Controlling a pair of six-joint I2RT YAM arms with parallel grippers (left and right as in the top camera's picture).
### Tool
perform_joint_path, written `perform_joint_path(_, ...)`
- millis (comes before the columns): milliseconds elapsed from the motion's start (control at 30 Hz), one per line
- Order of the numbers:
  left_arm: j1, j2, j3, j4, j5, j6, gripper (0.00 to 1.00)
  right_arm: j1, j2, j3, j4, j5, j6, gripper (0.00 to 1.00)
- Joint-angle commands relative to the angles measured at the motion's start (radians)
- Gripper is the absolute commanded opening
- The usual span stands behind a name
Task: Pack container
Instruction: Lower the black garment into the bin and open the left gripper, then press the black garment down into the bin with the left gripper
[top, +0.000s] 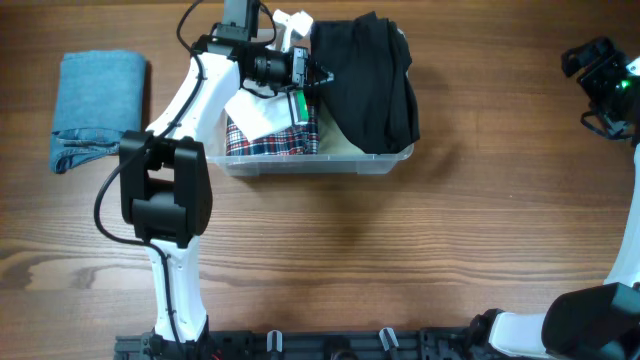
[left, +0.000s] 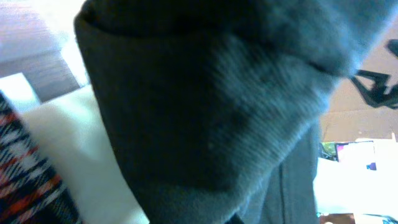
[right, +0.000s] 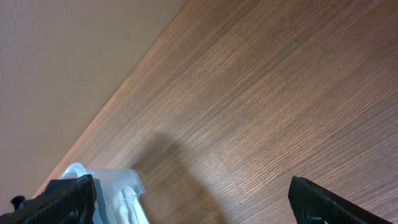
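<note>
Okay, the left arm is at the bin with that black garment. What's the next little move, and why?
Probably press the black garment down and inward. It is heaped high in the container and seems to spill over the right rim, beside the plaid cloth. The left gripper is right against it, though its grip can't be seen.

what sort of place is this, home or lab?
Likely a lab test bench, not a home: left arm and right arm mounted by a black rail at the edge of a wood-grain table, plus a clear container of garments and a folded blue cloth.
</note>
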Motion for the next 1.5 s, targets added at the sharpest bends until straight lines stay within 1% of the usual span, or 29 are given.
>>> perform_joint_path(0, -0.016, 0.014, 0.016, -0.042, -0.084, 0.026, 0.05, 0.001, 0.012, -0.002, 0.002, 0.006, 0.007, 1.0)
perform_joint_path(33, -0.016, 0.014, 0.016, -0.042, -0.086, 0.025, 0.11, 0.001, 0.012, -0.002, 0.002, 0.006, 0.007, 1.0)
perform_joint_path(100, -0.016, 0.013, 0.016, -0.042, -0.085, 0.021, 0.18, 0.001, 0.012, -0.002, 0.002, 0.006, 0.007, 1.0)
perform_joint_path(167, -0.017, 0.001, 0.017, -0.042, -0.083, 0.017, 0.17, 0.001, 0.012, -0.002, 0.002, 0.006, 0.007, 1.0)
perform_joint_path(233, -0.017, -0.023, 0.019, -0.041, -0.084, 0.018, 0.11, 0.001, 0.012, -0.002, 0.002, 0.006, 0.007, 1.0)
perform_joint_path(333, -0.017, -0.071, 0.019, -0.047, -0.117, 0.018, 0.08, 0.001, 0.012, -0.002, 0.002, 0.006, 0.007, 1.0)
perform_joint_path(367, -0.017, -0.092, 0.019, -0.057, -0.15, 0.018, 0.08, 0.001, 0.012, -0.002, 0.002, 0.006, 0.007, 1.0)
perform_joint_path(433, -0.017, -0.127, 0.019, -0.077, -0.214, 0.018, 0.1, 0.001, 0.012, -0.002, 0.002, 0.006, 0.007, 1.0)
perform_joint_path(500, -0.017, -0.144, 0.019, -0.087, -0.245, 0.018, 0.12, 0.001, 0.012, -0.002, 0.002, 0.006, 0.007, 1.0)
perform_joint_path(633, -0.017, -0.148, 0.019, -0.107, -0.268, 0.018, 0.19, 0.001, 0.012, -0.002, 0.002, 0.006, 0.007, 1.0)
perform_joint_path(667, -0.018, -0.148, 0.019, -0.114, -0.278, 0.018, 0.26, 0.001, 0.012, -0.002, 0.002, 0.006, 0.007, 1.0)
perform_joint_path(700, -0.018, -0.148, 0.019, -0.117, -0.278, 0.019, 0.35, 0.001, 0.012, -0.002, 0.002, 0.006, 0.007, 1.0)
perform_joint_path(733, -0.019, -0.148, 0.019, -0.12, -0.278, 0.019, 0.48, 0.001, 0.012, -0.002, 0.002, 0.006, 0.007, 1.0)
perform_joint_path(767, -0.019, -0.148, 0.019, -0.122, -0.278, 0.018, 0.63, 0.001, 0.012, -0.002, 0.002, 0.006, 0.007, 1.0)
perform_joint_path(800, -0.019, -0.148, 0.019, -0.124, -0.277, 0.018, 0.73, 0.001, 0.012, -0.002, 0.002, 0.006, 0.007, 1.0)
perform_joint_path(867, -0.019, -0.152, 0.019, -0.124, -0.277, 0.018, 0.81, 0.001, 0.012, -0.002, 0.002, 0.006, 0.007, 1.0)
perform_joint_path(1000, -0.019, -0.179, 0.02, -0.109, -0.277, 0.018, 0.81, 0.001, 0.012, -0.002, 0.002, 0.006, 0.007, 1.0)
perform_joint_path(1067, -0.02, -0.219, 0.02, -0.103, -0.277, 0.018, 0.77, 0.001, 0.012, -0.002, 0.002, 0.006, 0.007, 1.0)
perform_joint_path(1167, -0.031, -0.268, 0.02, -0.095, -0.278, 0.019, 0.76, 0.001, 0.012, -0.002, 0.002, 0.006, 0.007, 1.0)
perform_joint_path(1233, -0.055, -0.311, 0.02, -0.08, -0.309, 0.023, 0.75, 0.001, 0.012, -0.002, 0.002, 0.006, 0.007, 1.0)
perform_joint_path(1267, -0.078, -0.332, 0.02, -0.071, -0.358, 0.027, 0.75, 0.001, 0.012, -0.002, 0.002, 0.006, 0.007, 1.0)
perform_joint_path(1333, -0.129, -0.353, 0.02, -0.047, -0.475, 0.035, 0.7, 0.001, 0.012, -0.002, 0.002, 0.006, 0.007, 1.0)
perform_joint_path(1367, -0.166, -0.354, 0.02, -0.03, -0.55, 0.062, 0.67, 0.001, 0.012, -0.002, 0.002, 0.006, 0.007, 1.0)
perform_joint_path(1400, -0.2, -0.352, 0.019, -0.019, -0.626, 0.079, 0.67, 0.001, 0.012, -0.002, 0.002, 0.006, 0.007, 1.0)
perform_joint_path(1467, -0.263, -0.338, 0.019, 0.002, -0.805, 0.08, 0.66, 0.001, 0.012, -0.002, 0.002, 0.006, 0.007, 1.0)
